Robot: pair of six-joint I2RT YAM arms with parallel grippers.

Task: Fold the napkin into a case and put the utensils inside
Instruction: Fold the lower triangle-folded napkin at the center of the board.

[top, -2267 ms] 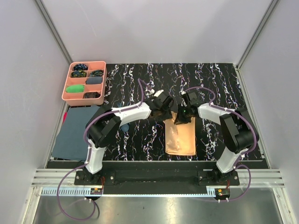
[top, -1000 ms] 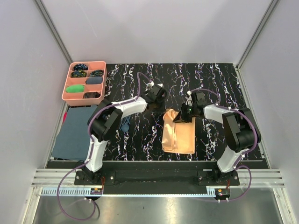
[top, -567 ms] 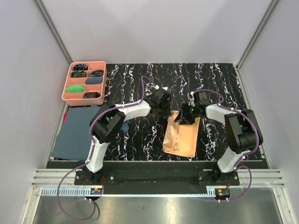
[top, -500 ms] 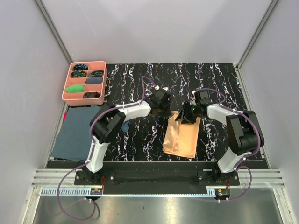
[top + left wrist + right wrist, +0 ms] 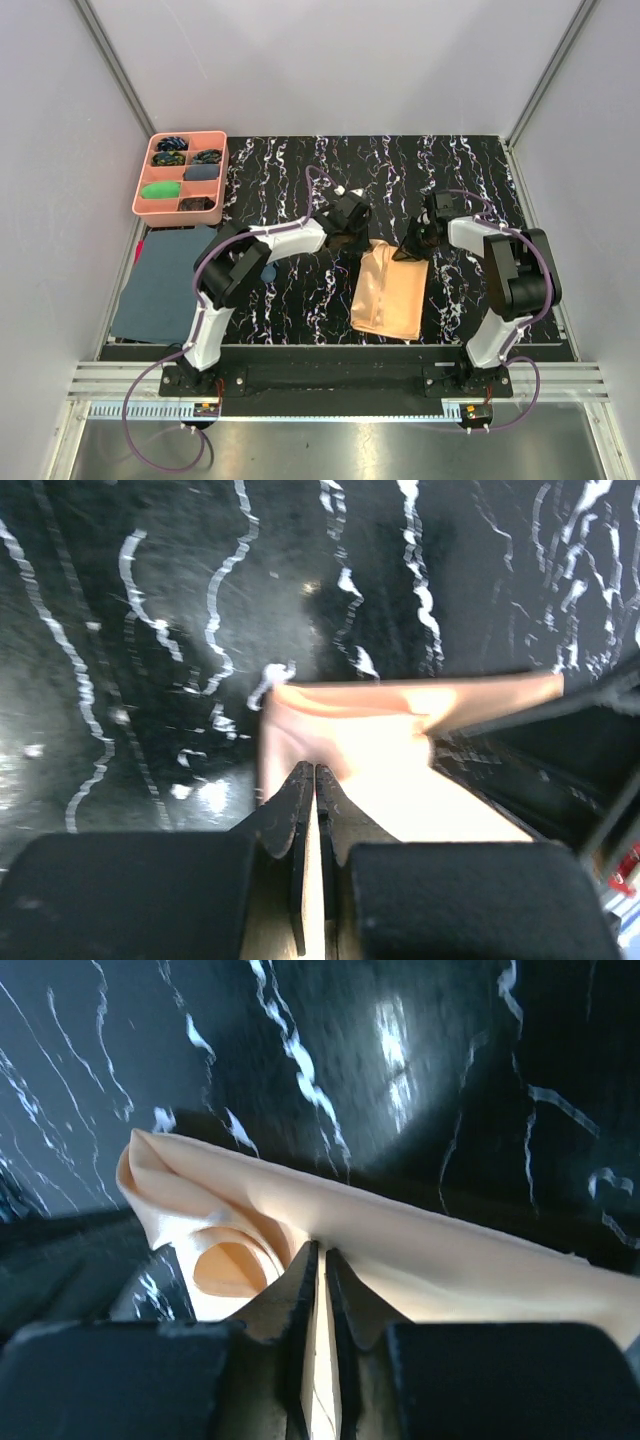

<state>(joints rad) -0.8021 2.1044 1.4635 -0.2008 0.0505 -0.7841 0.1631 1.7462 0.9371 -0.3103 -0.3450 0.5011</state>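
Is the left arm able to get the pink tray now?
Probably not yet: the left gripper is shut on the napkin. Nothing blocks the way to the tray, though.

Lab test cell, white panels (image 5: 330,60), aluminium rails (image 5: 300,385)

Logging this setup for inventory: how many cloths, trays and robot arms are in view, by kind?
Cloths: 2 (peach napkin, dark blue-grey cloth)
Trays: 1 (pink tray)
Robot arms: 2 (left arm, right arm)
Total: 5
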